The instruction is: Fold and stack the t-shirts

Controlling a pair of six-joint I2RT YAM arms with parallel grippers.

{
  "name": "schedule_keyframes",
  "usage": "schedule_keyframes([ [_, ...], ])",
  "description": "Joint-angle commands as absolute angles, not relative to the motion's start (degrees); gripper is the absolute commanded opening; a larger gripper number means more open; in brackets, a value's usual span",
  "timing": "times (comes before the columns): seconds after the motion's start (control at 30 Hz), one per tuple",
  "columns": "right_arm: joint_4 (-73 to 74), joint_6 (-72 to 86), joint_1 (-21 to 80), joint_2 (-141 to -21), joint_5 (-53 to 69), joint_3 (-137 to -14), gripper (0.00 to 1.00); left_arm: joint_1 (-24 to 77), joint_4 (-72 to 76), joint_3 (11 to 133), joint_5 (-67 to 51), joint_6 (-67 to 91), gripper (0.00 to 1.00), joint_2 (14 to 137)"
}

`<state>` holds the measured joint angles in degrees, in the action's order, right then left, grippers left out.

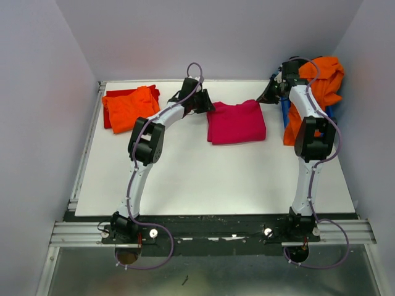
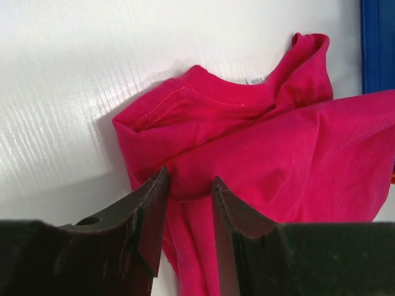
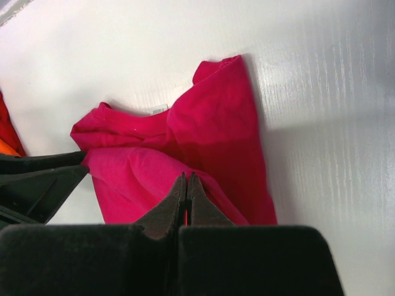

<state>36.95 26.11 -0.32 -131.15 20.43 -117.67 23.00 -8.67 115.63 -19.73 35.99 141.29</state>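
Just under both grippers: pink shirt (image 1: 236, 122). Half open: left gripper (image 2: 190, 179), a fold in its gap. Squeezed shut over the shirt: right gripper (image 3: 186, 176); cloth pinched or not, cannot tell. Looks soft, light, floppy; best grabbed at a corner.

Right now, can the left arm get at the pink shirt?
Probably yes. The left arm is right at the edge of the pink shirt, its jaws standing apart on either side of a fold, and nothing lies in between.
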Motion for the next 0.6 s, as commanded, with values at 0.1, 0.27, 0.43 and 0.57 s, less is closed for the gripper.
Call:
schedule_keyframes([
  [0.1, 36.8, 26.6, 0.0, -132.2, 19.9, -117.2, 0.01, 23.4, -10.8, 117.0, -19.1, 35.7, 0.42, 140.8],
  [0.27, 36.7, 26.8, 0.0, -132.1, 20.1, -117.2, 0.01, 23.4, -10.7, 118.0, -19.8, 36.6, 0.22, 142.2],
  [0.43, 36.9, 26.7, 0.0, -132.1, 20.0, -117.2, 0.01, 23.6, -11.5, 118.4, -19.3, 36.9, 0.46, 142.5],
  [0.57, 36.8, 26.7, 0.0, -132.2, 19.9, -117.2, 0.01, 23.8, -11.2, 117.4, -18.8, 36.8, 0.41, 141.8],
])
